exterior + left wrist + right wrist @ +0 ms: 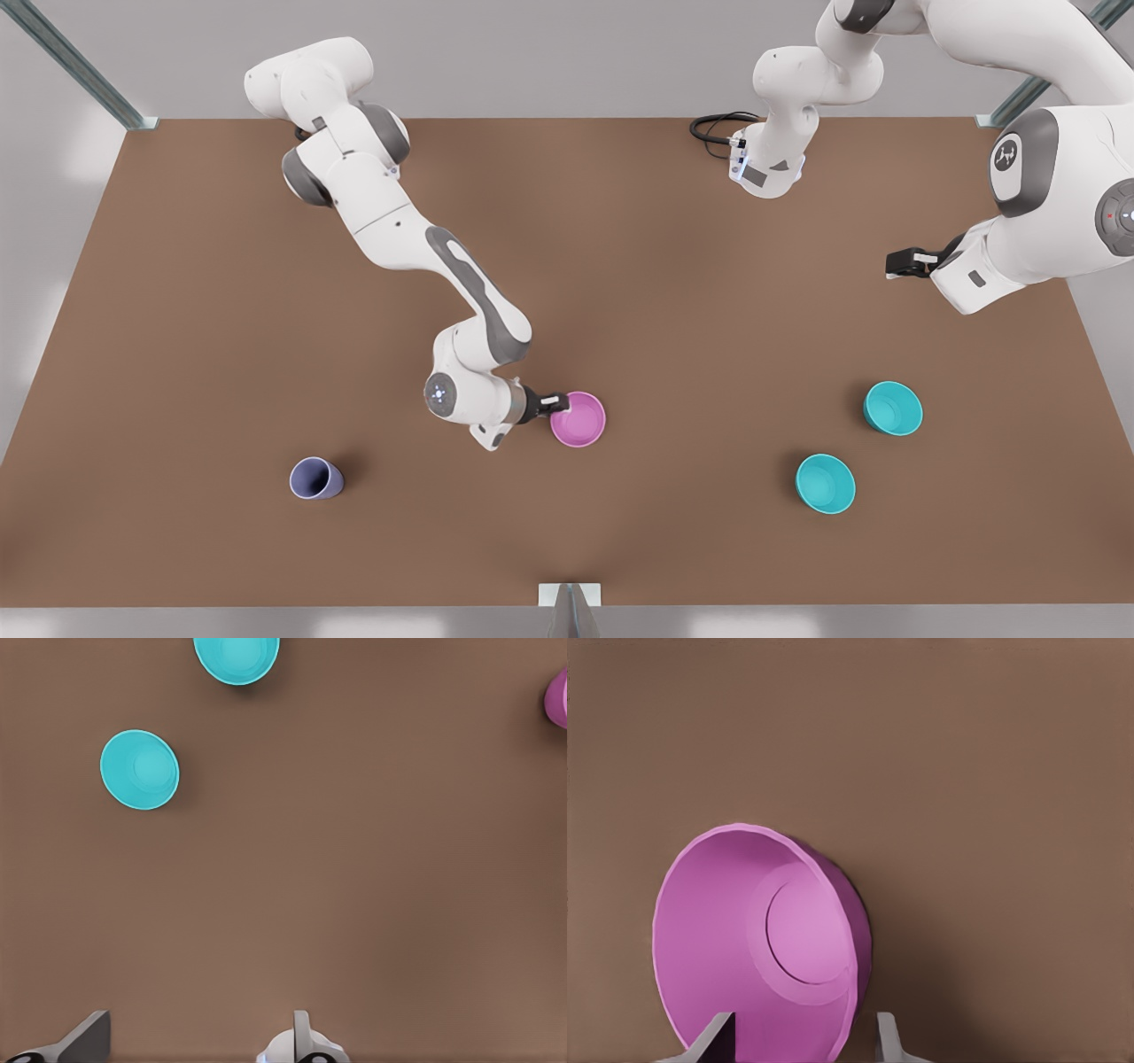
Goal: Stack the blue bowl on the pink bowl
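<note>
Brown matte tabletop (620, 292) fills pretty much the whole scene, with grey walls and metal frame posts around its edges.

The right gripper (554, 404) is the one on the arm reaching in from the front view's left. It's down low at the near-centre of the table, right at the rim of the small round pink-magenta plastic bowl (580, 420). In the right wrist view the pink bowl (766, 943) looks tipped, its opening facing the camera, and the two fingertips (718, 1036) sit on either side of its wall, one inside the rim and one outside. The fingers are still open around the rim as far as I can see.

The left gripper (904, 263) hangs up high on the front view's right, well apart from everything. Its fingers (89, 1038) are spread wide with nothing between them, just bare table below.

Two small round turquoise-teal plastic bowls sit upright on the front view's right side. The blue bowl (893, 408) is the farther one, and the other teal bowl (826, 484) sits near it, closer to the front edge. Both are well apart from the pink one. They show in the left wrist view too (236, 657) (139, 769).

A narrower purplish-blue plastic cup (315, 478) stands alone toward the front view's left.
</note>
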